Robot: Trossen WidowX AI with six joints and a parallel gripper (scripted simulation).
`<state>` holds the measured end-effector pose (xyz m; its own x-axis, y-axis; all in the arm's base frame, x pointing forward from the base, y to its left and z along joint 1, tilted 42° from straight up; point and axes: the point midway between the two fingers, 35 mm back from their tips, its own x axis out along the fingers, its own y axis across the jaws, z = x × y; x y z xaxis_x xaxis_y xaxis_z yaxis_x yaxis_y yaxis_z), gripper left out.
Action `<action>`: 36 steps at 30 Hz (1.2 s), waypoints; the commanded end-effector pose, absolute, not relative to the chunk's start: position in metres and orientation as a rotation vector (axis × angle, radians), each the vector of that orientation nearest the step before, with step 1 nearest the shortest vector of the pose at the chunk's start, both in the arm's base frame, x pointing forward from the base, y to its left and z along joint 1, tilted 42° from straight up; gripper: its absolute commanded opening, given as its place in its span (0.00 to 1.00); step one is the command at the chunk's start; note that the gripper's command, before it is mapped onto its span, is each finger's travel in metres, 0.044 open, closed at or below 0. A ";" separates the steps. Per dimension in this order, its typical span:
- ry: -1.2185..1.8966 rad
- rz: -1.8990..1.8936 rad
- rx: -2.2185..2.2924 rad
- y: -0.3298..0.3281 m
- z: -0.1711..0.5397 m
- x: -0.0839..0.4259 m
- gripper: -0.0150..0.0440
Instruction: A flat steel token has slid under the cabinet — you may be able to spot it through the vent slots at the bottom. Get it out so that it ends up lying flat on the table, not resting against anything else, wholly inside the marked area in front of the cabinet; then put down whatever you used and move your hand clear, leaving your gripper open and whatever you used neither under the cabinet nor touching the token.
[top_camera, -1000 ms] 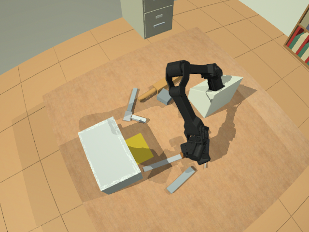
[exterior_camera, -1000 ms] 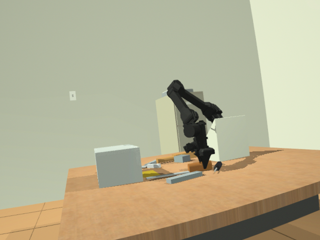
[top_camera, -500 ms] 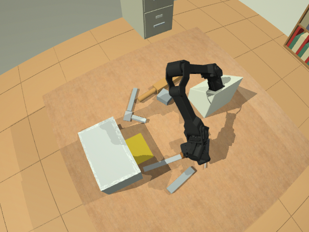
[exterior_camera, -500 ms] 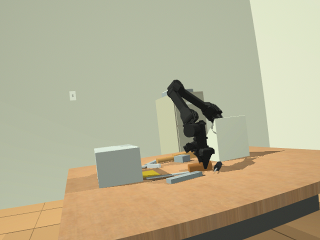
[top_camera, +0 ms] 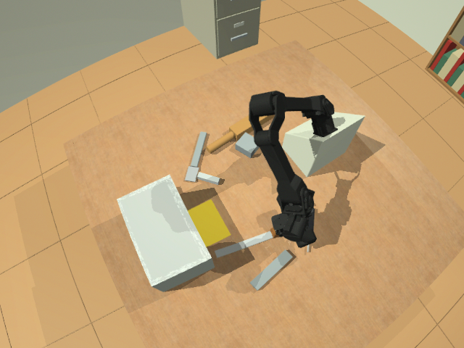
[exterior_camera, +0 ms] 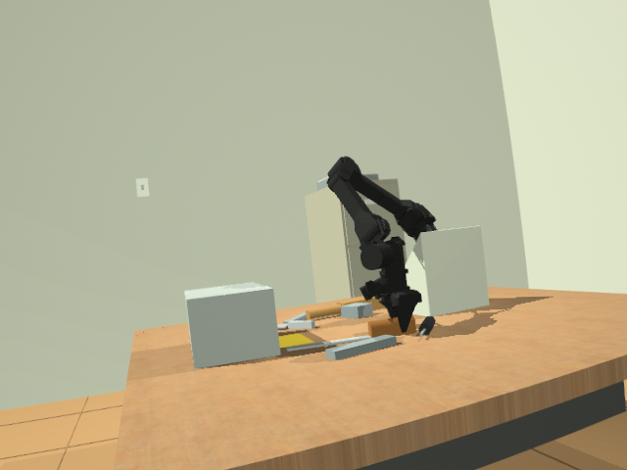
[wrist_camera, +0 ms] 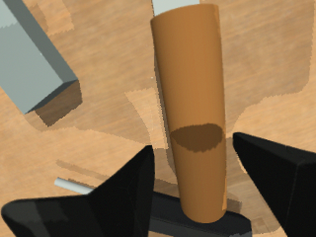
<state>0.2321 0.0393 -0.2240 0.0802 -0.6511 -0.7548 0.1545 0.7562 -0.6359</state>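
Observation:
The white cabinet stands at the left. The yellow marked area lies against its front. No token shows in these views, and the vent slots are out of sight. A long flat steel blade with a thick orange-brown handle lies on the table, its far tip close to the cabinet's front corner, beside the yellow area. My gripper is open low around that handle, with a gap on each side in the wrist view.
A grey bar lies beside the blade. A dark-handled thin tool lies by the handle's end. A grey block, a wooden-handled tool, an angled grey tool and a pale wedge-shaped stand are farther back.

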 end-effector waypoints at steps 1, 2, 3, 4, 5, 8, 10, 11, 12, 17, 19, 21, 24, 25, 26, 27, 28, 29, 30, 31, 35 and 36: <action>1.367 -0.633 -0.448 0.039 -0.224 0.232 0.67; 1.367 -0.633 -0.448 0.039 -0.224 0.232 0.62; 1.367 -0.633 -0.448 0.039 -0.224 0.232 0.58; 1.367 -0.633 -0.448 0.039 -0.224 0.232 0.53; 1.367 -0.633 -0.448 0.039 -0.224 0.232 0.49; 1.367 -0.633 -0.448 0.039 -0.224 0.232 0.45; 1.367 -0.633 -0.448 0.039 -0.224 0.232 0.43; 1.367 -0.633 -0.448 0.039 -0.224 0.232 0.42; 1.367 -0.633 -0.448 0.039 -0.224 0.232 0.41; 1.367 -0.633 -0.448 0.039 -0.224 0.232 0.25; 1.367 -0.633 -0.448 0.039 -0.224 0.232 0.25; 1.367 -0.633 -0.449 0.039 -0.224 0.233 0.25; 1.367 -0.633 -0.449 0.039 -0.223 0.237 0.25; 1.367 -0.634 -0.449 0.039 -0.223 0.239 0.25; 1.367 -0.634 -0.450 0.039 -0.223 0.241 0.25; 1.367 -0.634 -0.450 0.039 -0.222 0.242 0.25; 1.367 -0.634 -0.450 0.039 -0.222 0.244 0.25; 1.367 -0.634 -0.451 0.039 -0.222 0.246 0.25; 1.367 -0.634 -0.451 0.039 -0.222 0.247 0.25; 1.367 -0.634 -0.451 0.039 -0.221 0.249 0.25; 1.367 -0.634 -0.451 0.038 -0.220 0.255 0.25; 1.367 -0.634 -0.452 0.038 -0.220 0.257 0.25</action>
<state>0.2501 0.0385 -0.2210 0.0811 -0.6549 -0.7514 0.1544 0.7530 -0.6397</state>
